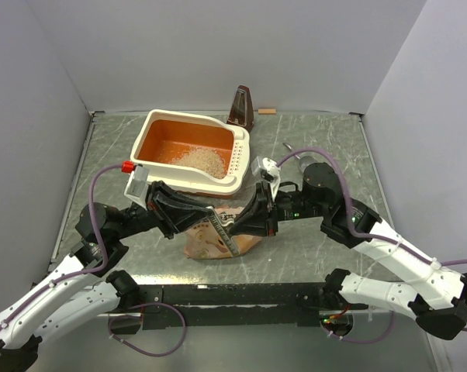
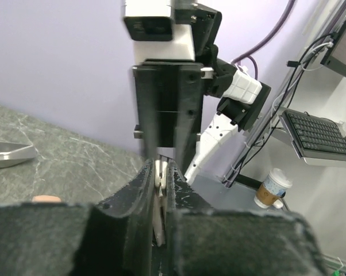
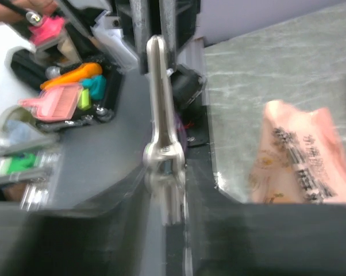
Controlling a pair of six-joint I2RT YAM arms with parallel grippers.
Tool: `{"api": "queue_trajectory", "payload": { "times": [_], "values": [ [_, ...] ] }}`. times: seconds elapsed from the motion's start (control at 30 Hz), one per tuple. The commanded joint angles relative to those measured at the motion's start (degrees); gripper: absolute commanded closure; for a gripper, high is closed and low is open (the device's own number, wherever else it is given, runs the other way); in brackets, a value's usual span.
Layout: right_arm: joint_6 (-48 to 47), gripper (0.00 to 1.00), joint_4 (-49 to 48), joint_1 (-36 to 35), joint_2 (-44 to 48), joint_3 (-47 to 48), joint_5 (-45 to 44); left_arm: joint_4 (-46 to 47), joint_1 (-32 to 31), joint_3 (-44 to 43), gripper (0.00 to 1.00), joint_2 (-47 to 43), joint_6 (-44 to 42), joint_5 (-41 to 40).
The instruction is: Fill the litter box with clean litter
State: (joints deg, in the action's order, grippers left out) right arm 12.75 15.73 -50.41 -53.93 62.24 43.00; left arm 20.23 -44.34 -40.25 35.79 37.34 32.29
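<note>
The litter box (image 1: 150, 124), cream-white with an orange inside, stands at the middle back. A heap of pale clean litter (image 1: 202, 160) lies in it near the slotted side. The crinkled tan bag (image 1: 215, 245) lies on the table in front of the box and also shows in the right wrist view (image 3: 299, 155). Both grippers meet above the bag. My left gripper (image 1: 205, 217) (image 2: 160, 190) is shut on a thin cream strip (image 2: 160, 172). My right gripper (image 1: 235, 225) (image 3: 168, 190) is shut on a thin metal bar with a hinged end (image 3: 157, 86). It looks like one long clip.
A dark brown pyramid-shaped object (image 1: 243, 107) and a small wooden block (image 1: 266, 111) stand at the back wall. A metal scoop (image 1: 292, 149) lies right of the box, by the right arm's wrist. Grey walls close the table on three sides.
</note>
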Motion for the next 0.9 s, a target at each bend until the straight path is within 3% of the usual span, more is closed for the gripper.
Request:
{"api": "queue_trajectory", "payload": {
  "times": [0.0,0.1,0.13,0.23,0.5,0.87],
  "values": [
    [0.61,1.00,-3.77,-0.74,0.22,-0.27,-1.06,4.47,-0.05,-1.68,0.83,-0.02,1.06,1.45],
    [-0.09,1.00,-6.48,-1.88,4.42,-2.64,-6.42,2.63,-0.05,-1.15,0.59,-0.72,-0.50,1.11],
    [-0.36,1.00,-6.50,-2.06,5.41,-3.00,-7.05,-0.86,-0.05,-1.15,0.44,-0.98,-1.39,0.06],
    [-2.20,1.00,-2.66,-2.06,6.38,-2.13,-9.07,-8.50,-0.05,-2.11,0.30,-2.13,-6.04,-1.62],
    [-7.02,1.00,5.09,-1.97,6.65,0.95,-19.44,-22.77,-0.05,-2.56,0.26,-4.94,-16.58,-7.42],
    [-18.63,1.00,6.16,0.40,6.29,0.26,-25.60,-29.19,0.04,-1.06,0.28,1.47,-23.98,-14.18]
  ]
}}
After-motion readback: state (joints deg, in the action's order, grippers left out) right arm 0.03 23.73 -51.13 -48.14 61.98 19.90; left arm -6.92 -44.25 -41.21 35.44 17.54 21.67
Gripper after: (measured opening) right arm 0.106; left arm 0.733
